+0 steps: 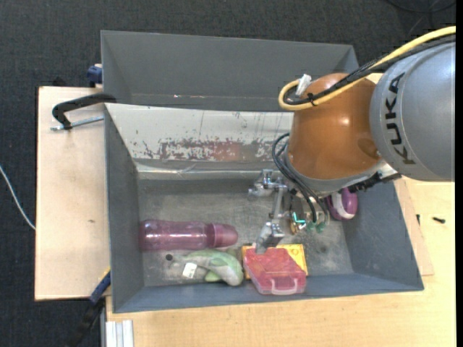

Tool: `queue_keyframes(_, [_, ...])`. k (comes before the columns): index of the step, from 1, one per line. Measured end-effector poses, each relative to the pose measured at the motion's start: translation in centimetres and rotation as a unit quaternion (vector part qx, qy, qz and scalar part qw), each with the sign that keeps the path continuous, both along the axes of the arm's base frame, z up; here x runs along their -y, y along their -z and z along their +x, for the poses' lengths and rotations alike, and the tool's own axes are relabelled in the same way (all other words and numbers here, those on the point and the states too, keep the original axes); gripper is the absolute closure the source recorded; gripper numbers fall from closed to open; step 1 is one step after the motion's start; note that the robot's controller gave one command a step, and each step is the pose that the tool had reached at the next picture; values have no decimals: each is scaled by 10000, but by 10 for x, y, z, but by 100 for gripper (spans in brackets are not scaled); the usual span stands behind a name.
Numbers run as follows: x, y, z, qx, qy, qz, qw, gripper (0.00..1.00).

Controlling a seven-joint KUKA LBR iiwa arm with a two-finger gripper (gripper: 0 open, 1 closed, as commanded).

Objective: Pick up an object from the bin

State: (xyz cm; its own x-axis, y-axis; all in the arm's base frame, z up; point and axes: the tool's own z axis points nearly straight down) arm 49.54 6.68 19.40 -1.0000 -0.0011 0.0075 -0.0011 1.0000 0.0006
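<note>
Orange wrist cover (pixel 329 132) of the grey arm (pixel 427 114) stands uppermost, at 2 o'clock over the grey bin (pixel 119 215). Below it the jaws hang near the floor's centre, tips just at 11 o'clock of a pink-red rectangular block (pixel 275 272). That block lies at 6 o'clock against a yellow piece (pixel 295 253). Contact appears possible but is unconfirmed, and whether the jaws are open or closed cannot be told. A purple bottle (pixel 184 235) lies at 8 o'clock, a green soft item (pixel 217 264) at 7, a purple rounded item (pixel 344 203) at 3.
</note>
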Motion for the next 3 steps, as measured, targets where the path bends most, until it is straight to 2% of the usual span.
queue_keyframes(1, [0, -4, 2, 42, 6, 4, 10000, 0])
queue_keyframes(2, [11, 119, 15, 71, 14, 10, 10000, 100])
queue_keyframes(3, [11, 117, 24, 262, 30, 25, 9996, 0])
